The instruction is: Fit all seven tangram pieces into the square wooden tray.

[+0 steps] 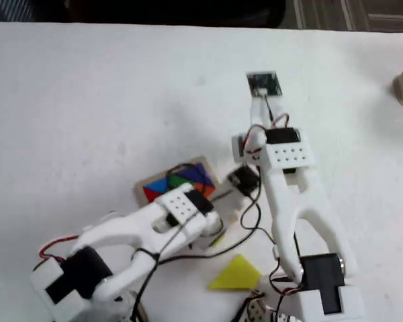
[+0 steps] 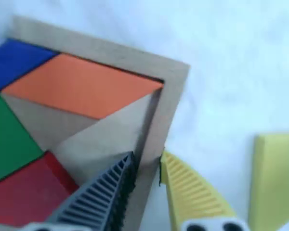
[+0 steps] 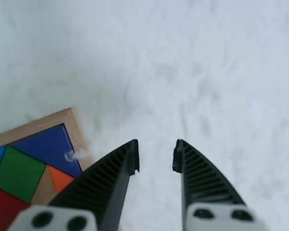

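**High view.** We find the tray (image 1: 203,163) on the tabletop (image 1: 87,100), partly covered by the left arm's wrist, with coloured pieces inside it. A yellow triangle (image 1: 235,274) lies loose on the tabletop, near the tray but apart from it, on the side toward the arms' bases. We judge it not yet fitted.

**Left wrist view.** The left end effector (image 2: 145,163) straddles the tray's wall, its grey finger (image 2: 111,187) inside and its yellow finger (image 2: 188,192) outside. As far as we can tell it is pinched onto that wall. We judge this a steadying hold, so the tray will not slide during fitting. Seated in the tray are a blue piece (image 2: 14,62), an orange piece (image 2: 82,86), a green piece (image 2: 9,139) and a red piece (image 2: 24,192). A gap (image 2: 101,139) of bare wood lies between orange and red, against the gripped wall.

**Right wrist view.** The right end effector (image 3: 155,156) hangs over bare tabletop just beside the tray's blue corner, fingers apart and holding nothing. We judge it free to fetch the triangle.
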### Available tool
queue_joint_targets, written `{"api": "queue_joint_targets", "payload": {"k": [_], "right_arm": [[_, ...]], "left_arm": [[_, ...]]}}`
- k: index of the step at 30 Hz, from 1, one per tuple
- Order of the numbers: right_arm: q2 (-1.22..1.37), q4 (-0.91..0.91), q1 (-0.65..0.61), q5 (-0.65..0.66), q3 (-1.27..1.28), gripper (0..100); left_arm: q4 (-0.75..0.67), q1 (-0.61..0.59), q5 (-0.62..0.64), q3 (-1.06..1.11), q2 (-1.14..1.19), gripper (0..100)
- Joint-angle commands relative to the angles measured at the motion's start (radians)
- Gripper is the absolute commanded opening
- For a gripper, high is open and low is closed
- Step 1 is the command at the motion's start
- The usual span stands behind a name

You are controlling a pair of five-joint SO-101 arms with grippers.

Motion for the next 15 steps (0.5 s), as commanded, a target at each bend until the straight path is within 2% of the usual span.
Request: {"api": "queue_joint_targets", "payload": {"k": [1, 7, 15], "right_arm": [[-0.05, 0.015, 0.001, 0.006, 0.017, 11.9], [-0.05, 0.015, -0.002, 0.006, 0.017, 11.9], [-0.054, 0.015, 0.004, 0.006, 0.017, 11.9]], "left_arm": [[-0.123, -0.237, 0.135, -0.121, -0.001, 11], [-0.198, -0.355, 0.292, -0.189, 0.001, 12], [-0.213, -0.361, 0.373, -0.198, 0.001, 26]]}}
